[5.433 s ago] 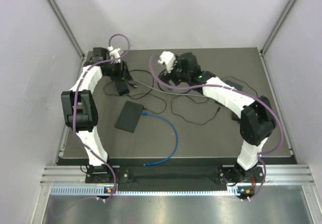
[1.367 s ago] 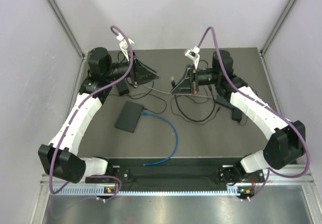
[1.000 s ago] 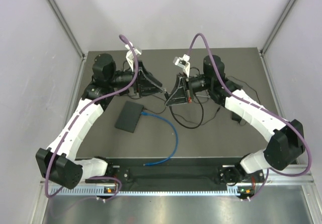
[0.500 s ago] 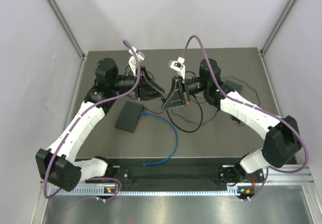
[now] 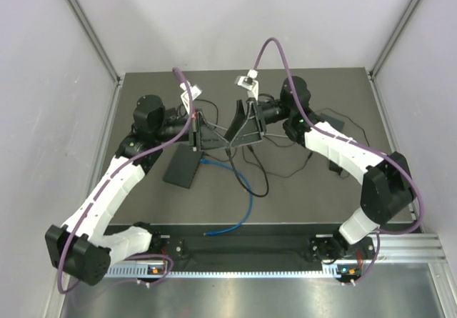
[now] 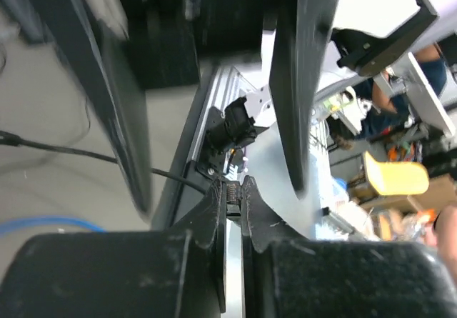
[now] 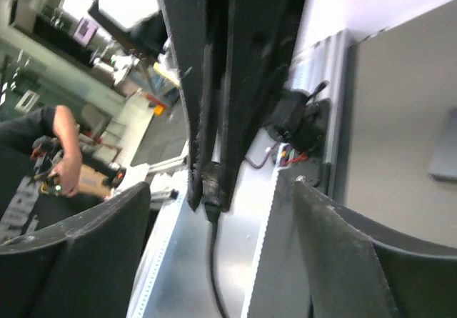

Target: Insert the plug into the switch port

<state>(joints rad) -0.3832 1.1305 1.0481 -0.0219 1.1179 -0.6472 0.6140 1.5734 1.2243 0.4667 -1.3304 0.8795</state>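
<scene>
Plug is clamped in the left fingers; we find the right fingers released, spread either side.

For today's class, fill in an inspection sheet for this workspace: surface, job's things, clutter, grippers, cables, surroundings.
Surface: dark mat.
Job's things: plug held above the mat; black switch lying flat, left of centre.
Clutter: black adapter block at right, partly hidden.
Grippers: left gripper shut on the plug; right gripper open, fingers either side.
Cables: blue cable from the switch's edge to the near edge; black cable trailing from the plug.
Surroundings: pale walls, frame rails; person beyond the cell.
</scene>
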